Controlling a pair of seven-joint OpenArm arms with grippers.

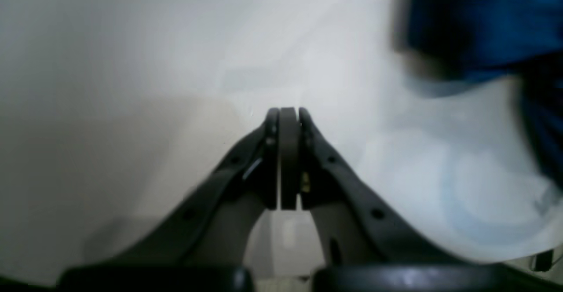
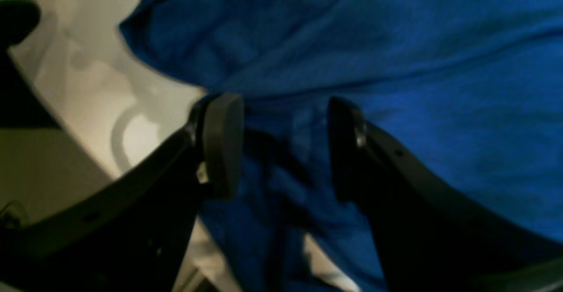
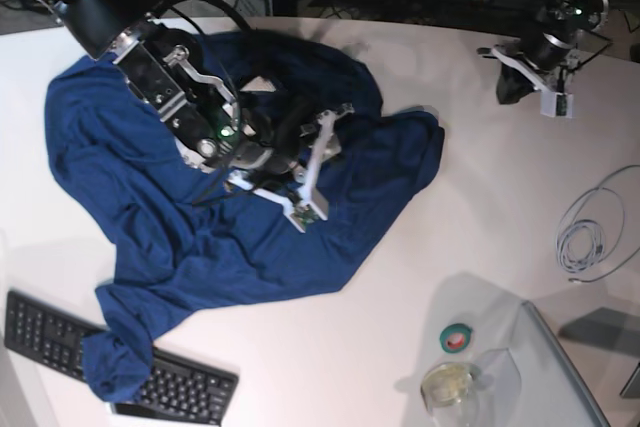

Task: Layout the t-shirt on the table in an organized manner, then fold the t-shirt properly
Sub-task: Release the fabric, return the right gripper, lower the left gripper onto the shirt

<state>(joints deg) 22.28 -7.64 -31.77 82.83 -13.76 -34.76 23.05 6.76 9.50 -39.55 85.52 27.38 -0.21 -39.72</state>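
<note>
Sprawling rumpled across the table's [image 3: 400,347] 9 o'clock half, the navy t-shirt [image 3: 250,237] is looking soft, floppy; best pinched at hem/shoulders. Right gripper [image 2: 286,147] is hovering released over folds; left gripper [image 1: 283,116] is sitting clenched, empty, at 2 o'clock.

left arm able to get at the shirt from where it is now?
Probably yes: the left gripper hangs shut over bare table, apart from the t-shirt, whose nearest edge lies with nothing in between.

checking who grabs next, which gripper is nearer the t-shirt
Right. The right gripper hangs open directly over the t-shirt; the left gripper is shut, off beside it over the table.
</note>
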